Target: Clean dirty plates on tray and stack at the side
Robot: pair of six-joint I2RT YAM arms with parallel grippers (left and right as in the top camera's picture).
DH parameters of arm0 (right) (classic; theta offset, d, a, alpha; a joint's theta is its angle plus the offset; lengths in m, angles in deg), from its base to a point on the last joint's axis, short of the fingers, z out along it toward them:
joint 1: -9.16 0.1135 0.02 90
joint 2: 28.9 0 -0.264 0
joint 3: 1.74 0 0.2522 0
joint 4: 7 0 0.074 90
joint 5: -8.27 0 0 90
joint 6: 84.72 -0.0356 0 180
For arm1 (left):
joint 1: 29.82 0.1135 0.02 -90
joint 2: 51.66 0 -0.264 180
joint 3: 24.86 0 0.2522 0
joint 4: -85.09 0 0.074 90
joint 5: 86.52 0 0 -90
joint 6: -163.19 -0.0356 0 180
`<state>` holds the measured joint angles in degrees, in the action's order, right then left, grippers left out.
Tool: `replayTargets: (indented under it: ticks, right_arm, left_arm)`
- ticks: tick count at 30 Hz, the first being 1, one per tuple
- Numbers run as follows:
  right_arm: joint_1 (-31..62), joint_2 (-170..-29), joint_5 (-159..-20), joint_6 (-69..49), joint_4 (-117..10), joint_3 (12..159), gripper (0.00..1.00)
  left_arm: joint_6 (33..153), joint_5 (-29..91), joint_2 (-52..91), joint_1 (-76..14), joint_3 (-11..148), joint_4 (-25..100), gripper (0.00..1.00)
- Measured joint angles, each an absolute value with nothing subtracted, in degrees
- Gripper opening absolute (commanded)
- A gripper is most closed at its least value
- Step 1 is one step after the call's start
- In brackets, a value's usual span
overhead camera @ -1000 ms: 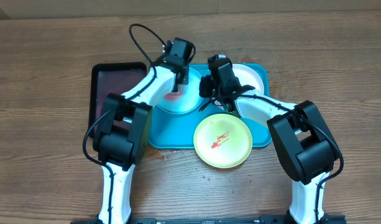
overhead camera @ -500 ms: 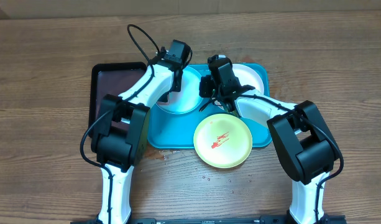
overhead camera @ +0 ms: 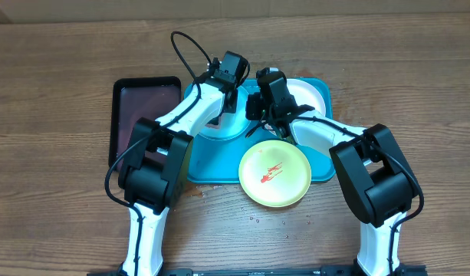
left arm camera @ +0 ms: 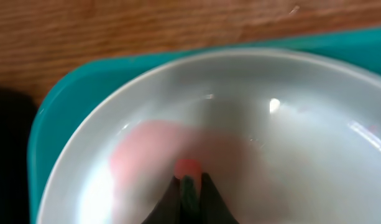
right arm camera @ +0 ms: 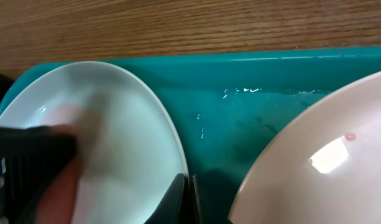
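Overhead: green plate (overhead camera: 274,175) off tray (overhead camera: 215,159) (partly)

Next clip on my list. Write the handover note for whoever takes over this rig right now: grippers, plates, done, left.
Left gripper: shut, tips on the pink smear in the light blue plate.
Right gripper: shut at that plate's rim; a grip on it cannot be confirmed.
Plates: light blue and white plate on the tray; pale green plate overhangs its near edge, with red sauce on it.
Done: nothing stacked.
Left: clean all three, then stack them beside the tray.
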<state>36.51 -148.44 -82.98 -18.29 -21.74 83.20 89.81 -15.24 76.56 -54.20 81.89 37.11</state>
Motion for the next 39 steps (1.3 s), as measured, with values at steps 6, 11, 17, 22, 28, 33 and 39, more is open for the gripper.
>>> replayTargets:
  ticks: [6,11,17,22,28,33,39]
  right_arm:
    - [36.5,-148.4,-83.0,-18.3,-21.8,83.2,0.04]
    - [36.5,-148.4,-83.0,-18.3,-21.8,83.2,0.04]
    - [36.5,-148.4,-83.0,-18.3,-21.8,83.2,0.04]
    - [36.5,-148.4,-83.0,-18.3,-21.8,83.2,0.04]
    - [36.7,-148.4,-83.4,-18.3,-21.7,83.2,0.04]
    - [36.7,-148.4,-83.4,-18.4,-21.7,83.2,0.04]
    - [36.7,-148.4,-83.4,-18.5,-21.8,83.2,0.04]
  left_arm:
    - [89.9,-13.5,77.0,-54.2,81.8,41.3,0.04]
    - [90.3,-13.4,77.1,-54.2,81.0,44.0,0.04]
    - [90.9,-17.7,77.2,-54.3,80.4,45.3,0.04]
    - [91.1,-20.9,77.5,-53.2,80.4,45.1,0.04]
    - [91.2,-22.8,77.5,-51.1,80.4,42.5,0.04]
    - [91.3,-23.9,77.4,-51.2,81.2,40.0,0.04]
    - [91.3,-22.8,76.7,-51.2,81.7,38.2,0.04]
